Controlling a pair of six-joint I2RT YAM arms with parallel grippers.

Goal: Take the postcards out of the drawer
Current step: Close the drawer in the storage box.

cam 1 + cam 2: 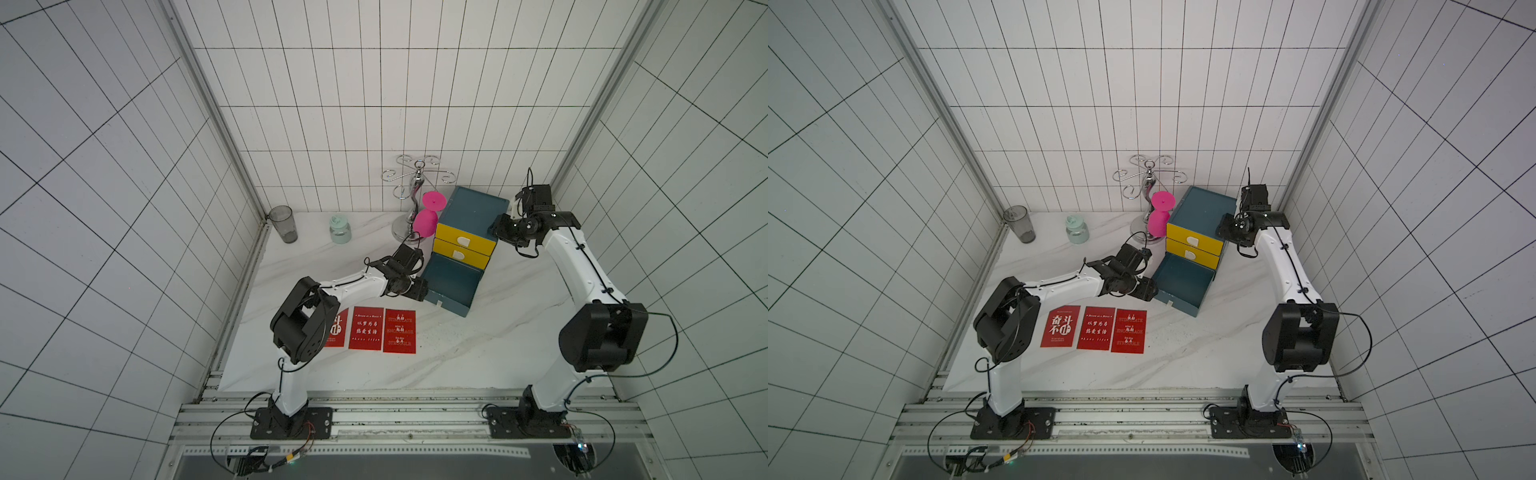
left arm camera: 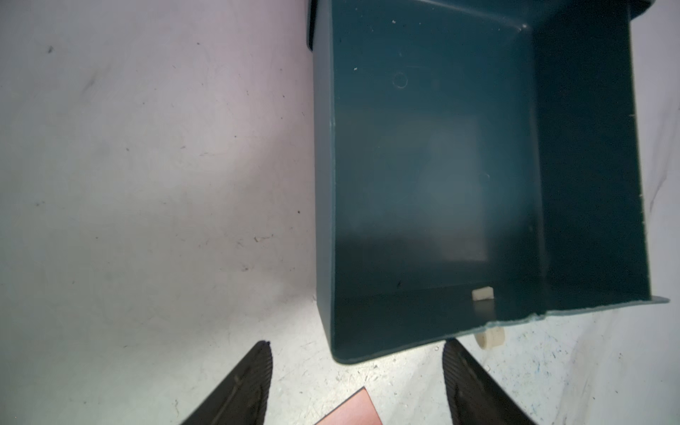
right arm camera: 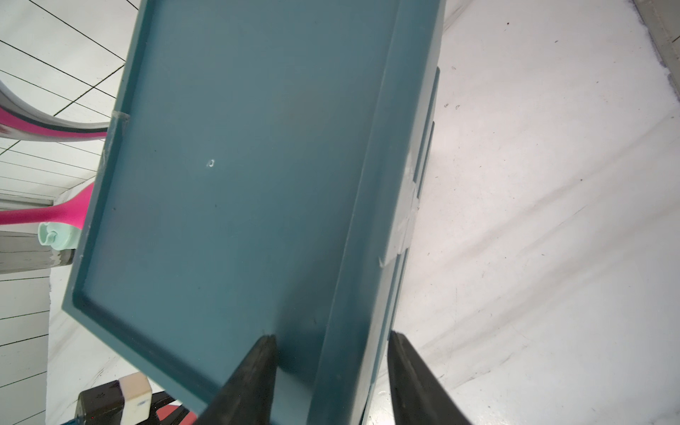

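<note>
The marble worktop point(image 1: 498, 353) takes up the whole floor of the scene. On it, the tall teal cabinet point(image 1: 473, 208) stands right under the right gripper point(image 3: 331, 336). That gripper straddles the cabinet's top edge at middling width, one finger over the lid and one down the outer side. I can't tell whether it is actually pinching the rim.

Just ahead of the left gripper point(image 2: 357, 344) is the bottom drawer point(image 1: 451, 282), pulled out and bare inside, not a card in it. The left gripper's jaws are spread wide and hold nothing, with the drawer's near corner between the fingertips.

All three postcards point(image 1: 1096, 328) are out, lying flat in a row on the worktop behind the left gripper, back toward its own arm's base. One corner shows in the left wrist view. By my reading, the job isn't done yet, with the drawer still open.

Danger from here:
- If the right gripper lifts off while clamped to the rim, the cabinet could rock toward the pink goblet point(image 1: 428, 216) hanging close on its far side.
- If the left gripper swings sideways, a finger could clip the drawer wall or its small white knob point(image 2: 491, 336).
- A low retreat could drag that arm's elbow across the cards.
</note>
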